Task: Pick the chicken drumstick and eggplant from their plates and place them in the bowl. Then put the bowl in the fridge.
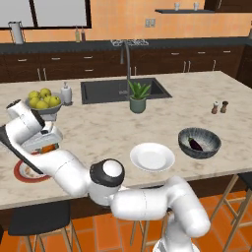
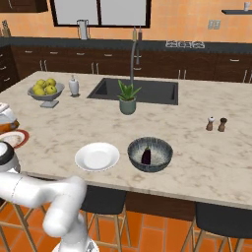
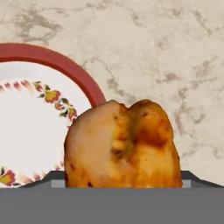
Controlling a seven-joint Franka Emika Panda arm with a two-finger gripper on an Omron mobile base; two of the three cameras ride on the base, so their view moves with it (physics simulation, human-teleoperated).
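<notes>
Purple eggplant (image 1: 195, 143) already lies in the bowl (image 1: 212, 146), well away from our tool (image 1: 47, 146). We find the tool clamped on the chicken drumstick (image 3: 122, 146), raised just above the red-rimmed plate (image 3: 39, 109). Remaining: drumstick into bowl, bowl into fridge.

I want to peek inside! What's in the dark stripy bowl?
The eggplant lies inside the bowl, near the middle. The bit of the bowl's floor under the eggplant is covered. No drumstick there.

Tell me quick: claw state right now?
Claw: closed on the glossy orange-brown roasted chicken drumstick, above the red-rimmed round plate.
</notes>
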